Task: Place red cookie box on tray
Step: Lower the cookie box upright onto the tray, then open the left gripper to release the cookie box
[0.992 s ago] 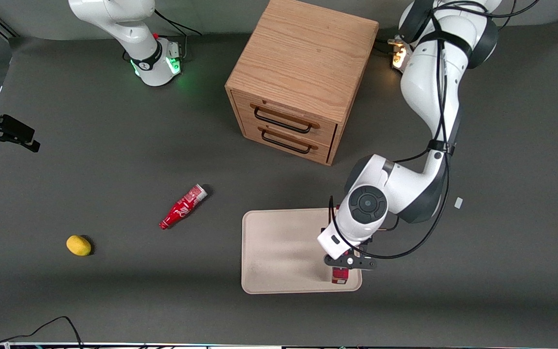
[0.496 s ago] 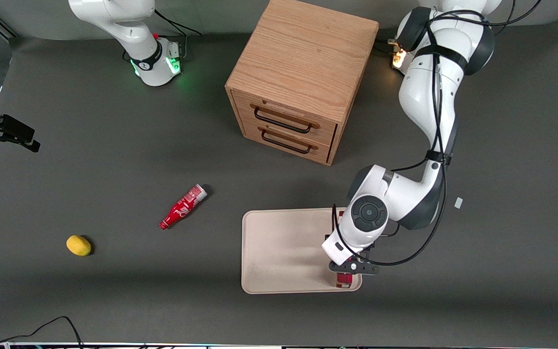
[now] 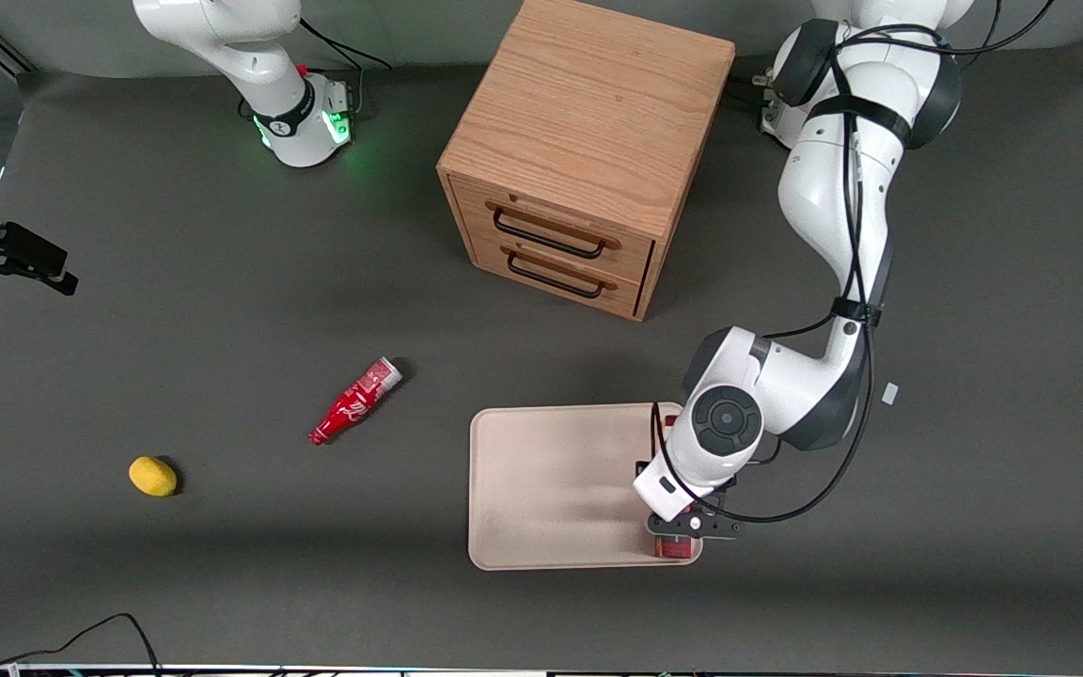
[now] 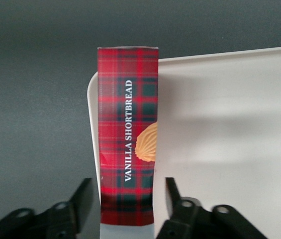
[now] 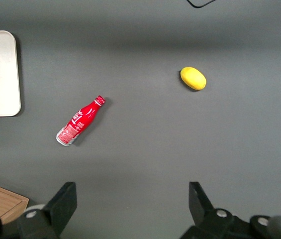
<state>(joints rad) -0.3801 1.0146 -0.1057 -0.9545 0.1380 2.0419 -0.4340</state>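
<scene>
The red cookie box [image 4: 128,144] is dark-red plaid with a golden cookie picture. It lies lengthwise along the edge of the cream tray [image 4: 230,124] toward the working arm's end, over the rim near a rounded corner. My left gripper [image 4: 128,199] is open and straddles the box's middle, with a gap between each finger and the box. In the front view the gripper [image 3: 689,527] hangs over the tray [image 3: 551,489] at its corner nearest the camera. Only a small red piece of the box [image 3: 675,548] shows under the gripper there.
A wooden two-drawer cabinet [image 3: 588,141] stands farther from the camera than the tray. A small red bottle [image 3: 355,401] and a yellow lemon-like object [image 3: 152,476] lie on the dark table toward the parked arm's end. Both also show in the right wrist view, the bottle [image 5: 79,121] and the yellow object [image 5: 193,78].
The gripper and the box have shifted a little toward the camera and toward the working arm's end, ending at the tray's near corner.
</scene>
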